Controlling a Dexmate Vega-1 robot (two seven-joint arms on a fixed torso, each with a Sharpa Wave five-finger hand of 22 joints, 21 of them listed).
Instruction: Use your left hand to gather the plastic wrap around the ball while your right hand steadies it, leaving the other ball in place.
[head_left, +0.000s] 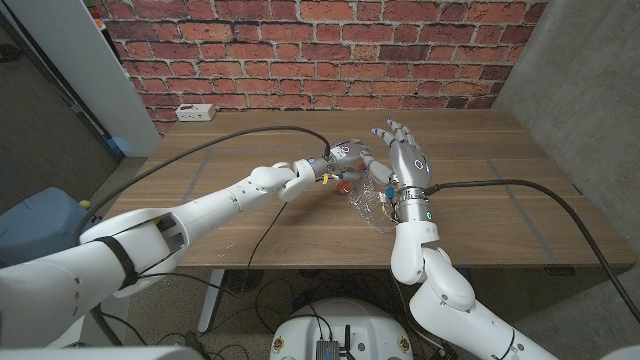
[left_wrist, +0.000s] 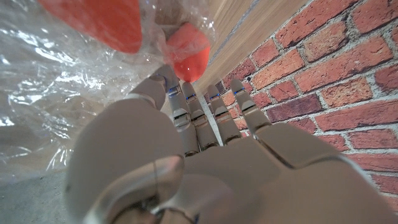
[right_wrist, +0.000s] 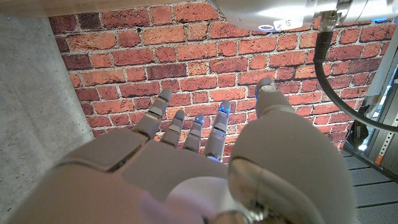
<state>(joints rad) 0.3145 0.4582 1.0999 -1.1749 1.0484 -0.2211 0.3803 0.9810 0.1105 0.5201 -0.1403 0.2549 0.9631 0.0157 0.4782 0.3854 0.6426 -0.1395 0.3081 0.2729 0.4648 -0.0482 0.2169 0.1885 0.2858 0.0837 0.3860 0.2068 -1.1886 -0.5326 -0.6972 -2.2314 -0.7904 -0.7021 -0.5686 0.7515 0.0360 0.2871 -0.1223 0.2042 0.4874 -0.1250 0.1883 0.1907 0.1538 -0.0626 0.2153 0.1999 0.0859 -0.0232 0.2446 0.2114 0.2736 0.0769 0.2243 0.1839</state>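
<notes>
Two hands at frame centre: left hand (head_left: 345, 160) fingers in the plastic wrap (head_left: 372, 203) by a red ball (head_left: 343, 185), grip unclear; right hand (head_left: 408, 160) spread, empty, beside wrap.

Both arms are made of glossy white rounded shells joined by ball-shaped segments. The left arm (head_left: 190, 215) carries a black band around its thick upper part, and a black cable runs along it toward the wrist. The left hand (head_left: 345, 160) is silver-grey metal, with a small yellow part just behind it. The right hand (head_left: 405, 160) is the same grey, with segmented fingers (right_wrist: 163, 112) showing small blue marks. A teal-marked ring and a thick black cable sit just behind this hand.
</notes>
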